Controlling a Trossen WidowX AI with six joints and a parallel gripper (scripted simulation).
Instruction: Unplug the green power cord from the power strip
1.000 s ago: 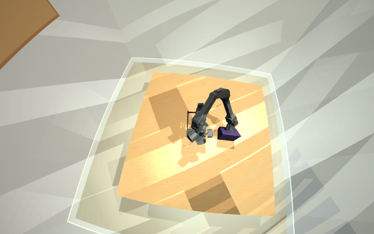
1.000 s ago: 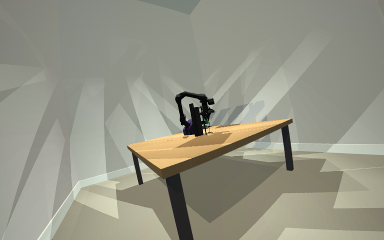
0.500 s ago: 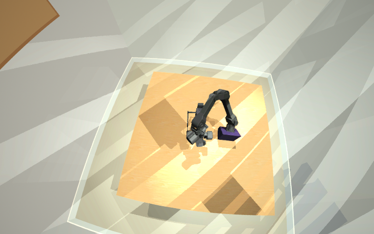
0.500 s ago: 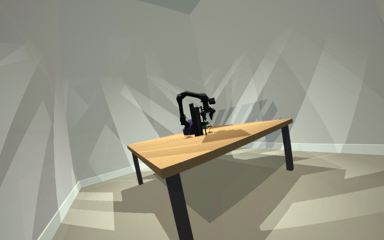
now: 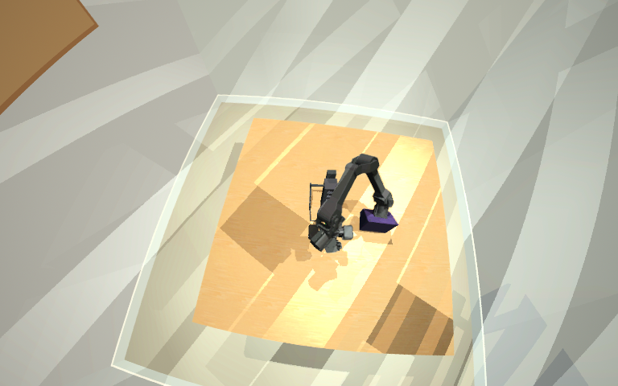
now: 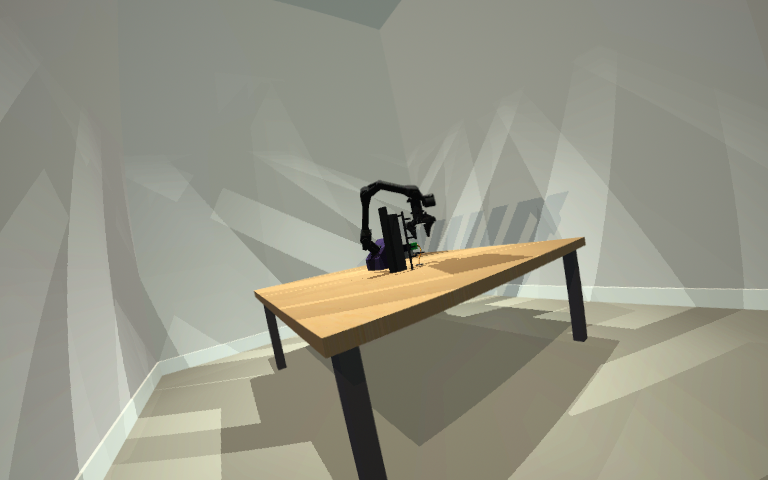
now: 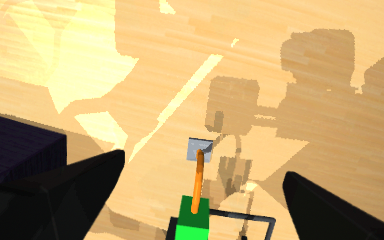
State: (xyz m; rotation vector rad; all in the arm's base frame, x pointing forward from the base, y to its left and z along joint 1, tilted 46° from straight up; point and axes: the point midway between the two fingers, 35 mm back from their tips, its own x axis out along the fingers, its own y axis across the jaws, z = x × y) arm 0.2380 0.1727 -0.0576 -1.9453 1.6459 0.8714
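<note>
1. One green plug [image 7: 194,220] sits at the bottom centre of the wrist view, with an orange cord [image 7: 198,181] running up from it to a small grey square [image 7: 200,149] lying on the table [image 7: 150,60].
2. A thin dark frame [image 7: 250,220] shows just right of the plug; whether the plug touches it cannot be determined.
3. The gripper [image 7: 200,200] stands wide, holding nothing: its two black fingers lie far out to either side, well apart from plug and cord.
4. In the exterior view the gripper [image 6: 421,226] hangs above the green plug [image 6: 413,246], beside the upright black power strip [image 6: 391,240].
5. The top view shows the arm [image 5: 346,186] arching from its purple base [image 5: 376,220] on the wooden table [image 5: 282,309].
6. The table's dark legs [image 6: 356,413] stand on a pale floor [image 6: 623,424].
</note>
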